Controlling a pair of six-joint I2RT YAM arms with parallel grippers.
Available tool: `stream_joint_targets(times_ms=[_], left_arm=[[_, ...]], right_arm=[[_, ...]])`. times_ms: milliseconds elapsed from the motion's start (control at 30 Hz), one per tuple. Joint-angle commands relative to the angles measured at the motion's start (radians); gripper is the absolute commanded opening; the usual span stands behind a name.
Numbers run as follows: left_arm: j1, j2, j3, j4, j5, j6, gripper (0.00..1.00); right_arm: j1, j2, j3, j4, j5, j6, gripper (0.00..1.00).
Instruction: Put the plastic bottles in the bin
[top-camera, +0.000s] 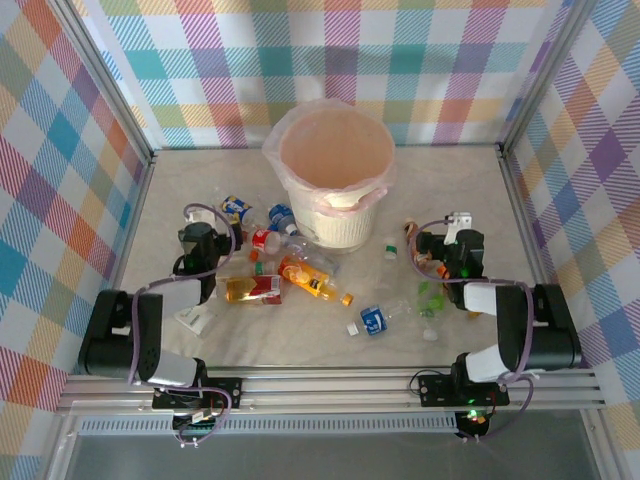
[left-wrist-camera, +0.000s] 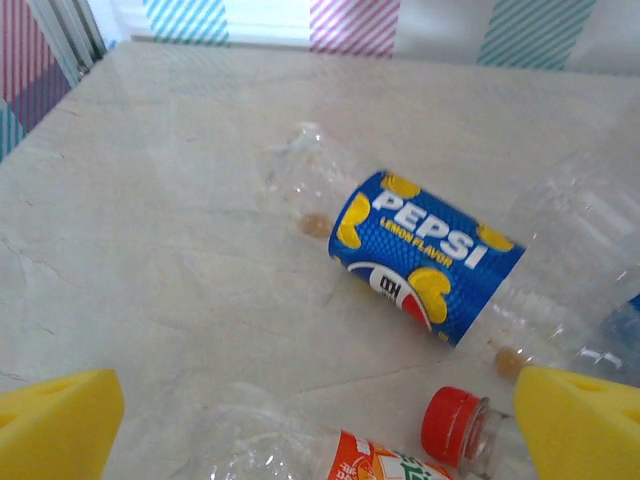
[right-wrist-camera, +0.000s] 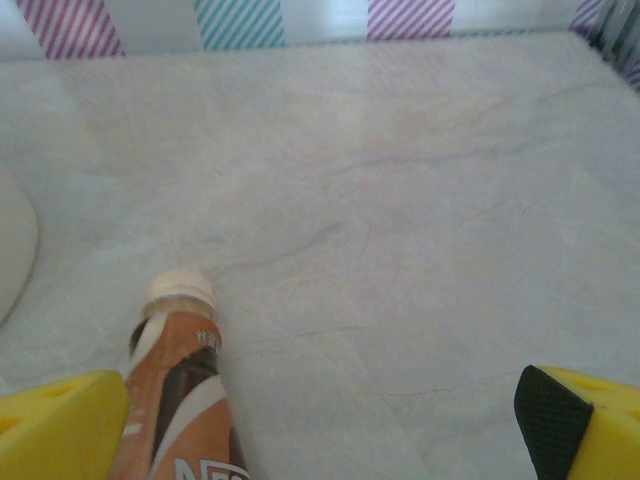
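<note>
Plastic bottles lie scattered in front of the bin (top-camera: 345, 230), a cream bucket lined with a pinkish bag. Among them are a blue Pepsi bottle (top-camera: 237, 208), an amber one with a red label (top-camera: 255, 290), an orange one (top-camera: 315, 283) and a crushed blue-labelled one (top-camera: 375, 320). My left gripper (top-camera: 205, 235) is open over the left cluster. Its wrist view has the Pepsi bottle (left-wrist-camera: 425, 260) ahead, with an orange-labelled bottle (left-wrist-camera: 370, 460) and a red cap (left-wrist-camera: 452, 425) between the yellow fingers (left-wrist-camera: 55, 425). My right gripper (top-camera: 450, 248) is open, with a brown cream-capped bottle (right-wrist-camera: 180, 390) beside its left finger (right-wrist-camera: 60, 425).
Checkered walls on metal frames close the table on three sides. Green plastic pieces (top-camera: 432, 297) and loose caps (top-camera: 352, 328) lie near the right arm. Bare table stretches ahead of the right gripper (right-wrist-camera: 320, 430). The bin's wall (right-wrist-camera: 12, 240) shows at that view's left edge.
</note>
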Motion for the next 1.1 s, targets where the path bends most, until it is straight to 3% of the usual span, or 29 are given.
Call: stream_joint_targets(times_ms=[0,167,367,667,900,1067], left_arm=[[0.007,-0.097,0.038,-0.13,-0.023,-0.048,1.0],[0.007,-0.253,0.103,-0.382,-0.082,-0.222,1.0],[0.006,-0.517,0.132,-0.79,-0.199,-0.502,1.0],[0.007,-0.855,0.186,-1.486,-0.281,-0.883,1.0],[0.007,-0.826,0.188,-1.683,-0.229,-0.937,1.0],[0.007,-0.775,0.156,-1.638,-0.185,-0.932,1.0]], right_arm=[[-0.006,-0.128,0.049,-0.157,0.048,0.022,1.0],[-0.006,-0.289,0.174,-0.521,0.13,0.112,1.0],[-0.005,-0.303,0.35,-0.873,0.166,0.226,1.0],[-0.003,-0.251,0.454,-1.045,0.108,0.291,1.0],[-0.003,-0.234,0.504,-1.121,0.091,0.285,1.0],[-0.004,-0.237,0.512,-1.142,0.086,0.28,1.0]])
